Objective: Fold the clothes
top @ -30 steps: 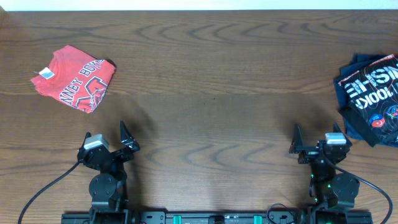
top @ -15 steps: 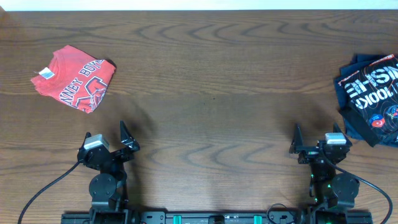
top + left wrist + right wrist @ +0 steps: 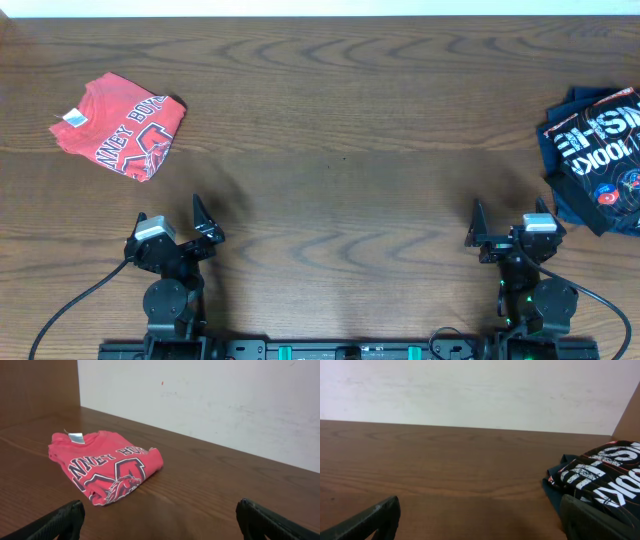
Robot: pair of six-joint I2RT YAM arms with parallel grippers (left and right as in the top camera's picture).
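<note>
Nothing moving since the earlier frame: left gripper [image 3: 168, 212] and right gripper [image 3: 508, 214] are idling wide open at the bottom, crumpled red-orange cotton T-shirt [image 3: 122, 125] is lying upper left, probably light and limp, so I'm favouring pinching an outer edge.

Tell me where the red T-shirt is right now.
The red T-shirt lies folded at the far left of the table in the overhead view, ahead of the left gripper; the navy garments sit at the right edge.
</note>
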